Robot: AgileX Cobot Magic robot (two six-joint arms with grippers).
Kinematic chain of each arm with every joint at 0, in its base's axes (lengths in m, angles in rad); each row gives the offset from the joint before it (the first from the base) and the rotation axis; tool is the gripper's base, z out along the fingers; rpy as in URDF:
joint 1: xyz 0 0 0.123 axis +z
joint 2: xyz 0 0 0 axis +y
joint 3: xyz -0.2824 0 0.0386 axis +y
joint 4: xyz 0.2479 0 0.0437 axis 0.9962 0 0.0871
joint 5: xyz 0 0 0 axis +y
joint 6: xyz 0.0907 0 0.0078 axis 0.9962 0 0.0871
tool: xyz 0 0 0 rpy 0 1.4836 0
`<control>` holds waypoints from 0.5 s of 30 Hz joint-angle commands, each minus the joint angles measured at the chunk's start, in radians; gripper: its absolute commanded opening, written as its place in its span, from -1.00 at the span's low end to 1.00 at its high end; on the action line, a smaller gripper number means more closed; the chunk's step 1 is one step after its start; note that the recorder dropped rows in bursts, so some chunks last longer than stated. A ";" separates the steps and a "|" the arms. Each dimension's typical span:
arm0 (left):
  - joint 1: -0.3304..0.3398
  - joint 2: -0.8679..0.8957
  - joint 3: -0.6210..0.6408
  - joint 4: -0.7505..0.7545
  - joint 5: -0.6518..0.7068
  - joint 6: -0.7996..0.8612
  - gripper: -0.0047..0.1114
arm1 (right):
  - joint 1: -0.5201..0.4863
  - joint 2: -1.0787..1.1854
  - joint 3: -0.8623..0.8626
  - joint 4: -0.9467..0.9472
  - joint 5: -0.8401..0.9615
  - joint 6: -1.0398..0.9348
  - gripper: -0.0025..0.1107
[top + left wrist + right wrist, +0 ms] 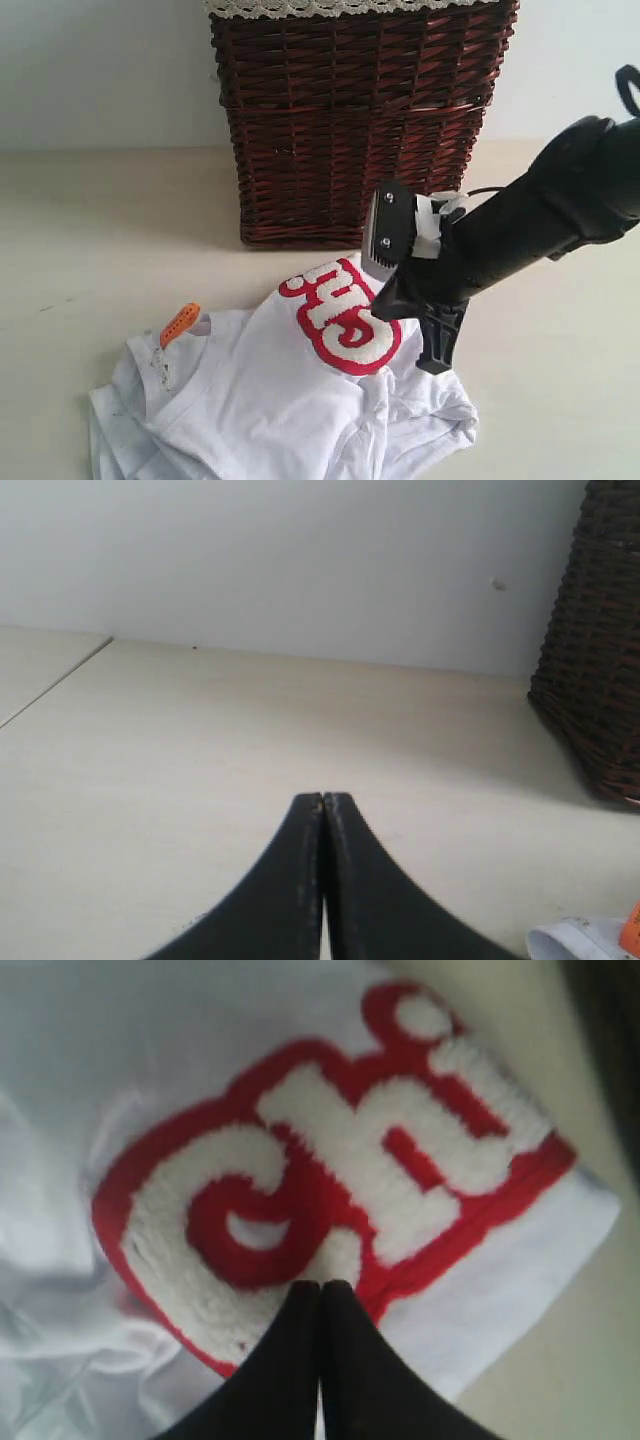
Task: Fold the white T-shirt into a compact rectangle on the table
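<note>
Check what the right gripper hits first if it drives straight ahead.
The right gripper would most likely meet the red-outlined lettering on the white T-shirt first; the gap to it is unclear.

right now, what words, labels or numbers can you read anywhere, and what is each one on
"Chi": fuzzy white letters outlined in red, on the T-shirt; anything after them is out of sight past the fold.
Orange tag at the neck: too small to read.
Basket: no text seen.
</note>
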 commanded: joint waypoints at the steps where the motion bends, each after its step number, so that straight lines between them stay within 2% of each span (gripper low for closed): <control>1: 0.002 -0.004 -0.001 0.003 0.003 -0.004 -0.92 | -0.001 0.069 -0.001 -0.249 0.014 0.206 -0.96; 4: 0.002 -0.004 -0.001 0.003 0.003 -0.004 -0.92 | -0.001 0.095 -0.001 -0.413 0.068 0.338 -0.96; 8: 0.002 -0.004 -0.001 0.003 0.003 -0.004 -0.92 | -0.001 0.095 -0.001 -0.524 0.305 0.301 -0.96; 12: 0.002 -0.004 -0.001 0.003 0.003 -0.004 -0.92 | -0.001 0.087 -0.001 -0.511 0.499 0.235 -0.96; 15: 0.002 -0.004 -0.001 0.003 0.003 -0.004 -0.92 | -0.001 0.087 -0.001 -0.475 0.525 0.235 -0.96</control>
